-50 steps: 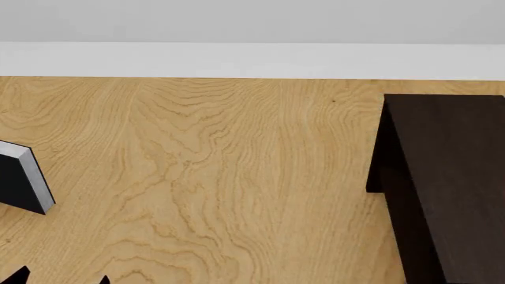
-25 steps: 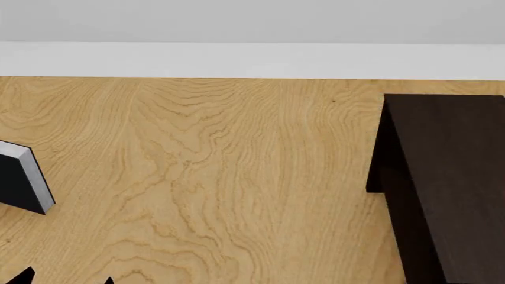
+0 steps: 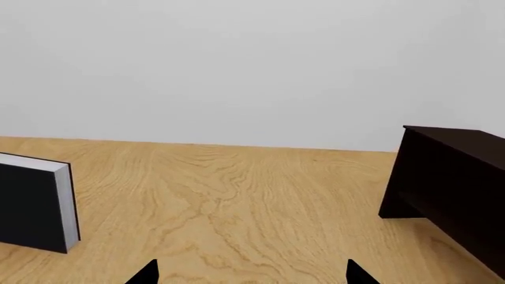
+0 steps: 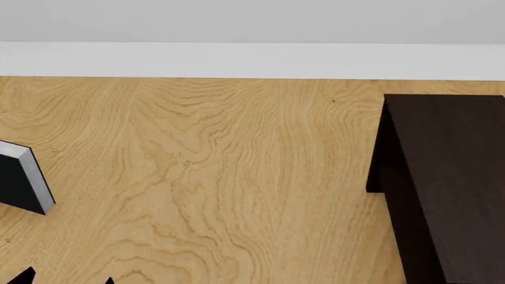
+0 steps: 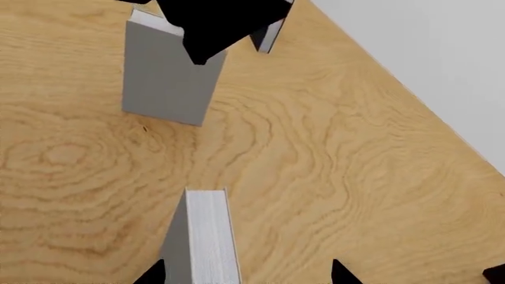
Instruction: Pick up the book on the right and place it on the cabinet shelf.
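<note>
I can read no title, brand or label anywhere. The plain light grey hardcover book [image 5: 207, 242] with white page edges stands upright on the light wood-grain tabletop [image 5: 332, 154], between my right gripper [image 5: 246, 273]'s parted fingertips, unclamped. My left gripper [image 3: 251, 273] is spread too, well apart from the dark brown wooden cabinet [image 3: 453, 183].

We've got a wide bare stretch of tabletop [image 4: 221, 177] in the middle, lots of room to pass thru. Left side: black book [image 4: 20, 180] standing upright at the edge of the head view. Right side: big dark cabinet [image 4: 450, 183] walls off that whole flank. In the right wrist cam, a grey book [image 5: 203, 236] stands btwn the gripper tips, w/ another grey book [image 5: 165, 77] upright further off.
</note>
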